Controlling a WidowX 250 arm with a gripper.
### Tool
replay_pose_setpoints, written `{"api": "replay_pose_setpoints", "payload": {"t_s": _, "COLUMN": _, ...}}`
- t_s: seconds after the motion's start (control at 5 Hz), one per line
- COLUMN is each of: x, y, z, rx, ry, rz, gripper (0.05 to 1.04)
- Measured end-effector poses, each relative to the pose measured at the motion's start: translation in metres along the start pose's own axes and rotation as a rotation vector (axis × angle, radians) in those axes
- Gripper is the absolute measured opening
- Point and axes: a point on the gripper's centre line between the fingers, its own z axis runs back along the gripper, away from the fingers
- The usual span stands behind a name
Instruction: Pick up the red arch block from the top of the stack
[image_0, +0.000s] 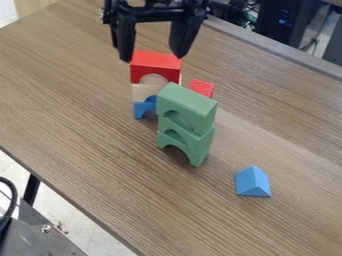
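Far left, below the hand's level in view: black cable (8, 192) looped over a metal plate (40, 235). Just right of these, a black leg (31, 189) under the near edge of the worktop (87, 150), whose surface is brown wood grain.

Hand (152, 57): at upper part of view, pointing down, two fingers spread apart, nothing clamped between them. Fingertips appear near the upper left and upper right edges of the red arch block (155, 61); contact cannot be told.

Directly below the hand in view: column of three, upright. Red arch block on top, pale wooden block (141, 92) in the middle, blue arch block (141, 108) at the base. Pale rounded wood visible within the red arch.

Below and right of the hand, nearer the camera: two green pieces stacked upright, upper green block (188, 106) on lower green arch block (200, 150). They partly cover the first column.

Behind the green pair, right of the hand: small red block (202, 87). Farther right and well below the hand: blue wedge block (253, 182), lying alone, sloped faces up. Upper right, beyond the worktop: dark equipment (280, 20) with small blue lights.
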Motion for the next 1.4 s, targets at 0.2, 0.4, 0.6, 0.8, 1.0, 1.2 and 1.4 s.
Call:
{"api": "replay_pose_setpoints", "payload": {"t_s": 0.2, "x": 0.01, "y": -0.002, "z": -0.007, "rx": -0.001, "ry": 0.016, "rz": 0.108, "gripper": 0.999}}
{"api": "replay_pose_setpoints", "payload": {"t_s": 0.4, "x": 0.021, "y": -0.004, "z": -0.012, "rx": -0.018, "ry": 0.027, "rz": 0.205, "gripper": 0.999}}
{"api": "replay_pose_setpoints", "payload": {"t_s": 0.6, "x": 0.03, "y": -0.008, "z": -0.015, "rx": -0.039, "ry": 0.046, "rz": 0.288, "gripper": 0.999}}
{"api": "replay_pose_setpoints", "payload": {"t_s": 0.8, "x": 0.04, "y": -0.015, "z": -0.015, "rx": -0.077, "ry": 0.05, "rz": 0.371, "gripper": 0.999}}
{"api": "replay_pose_setpoints", "payload": {"t_s": 1.0, "x": 0.046, "y": -0.021, "z": -0.023, "rx": -0.087, "ry": 0.074, "rz": 0.456, "gripper": 0.999}}
{"api": "replay_pose_setpoints", "payload": {"t_s": 1.2, "x": 0.048, "y": -0.027, "z": -0.034, "rx": -0.063, "ry": 0.111, "rz": 0.54, "gripper": 0.999}}
{"api": "replay_pose_setpoints", "payload": {"t_s": 1.4, "x": 0.05, "y": -0.028, "z": -0.043, "rx": -0.022, "ry": 0.13, "rz": 0.613, "gripper": 0.999}}
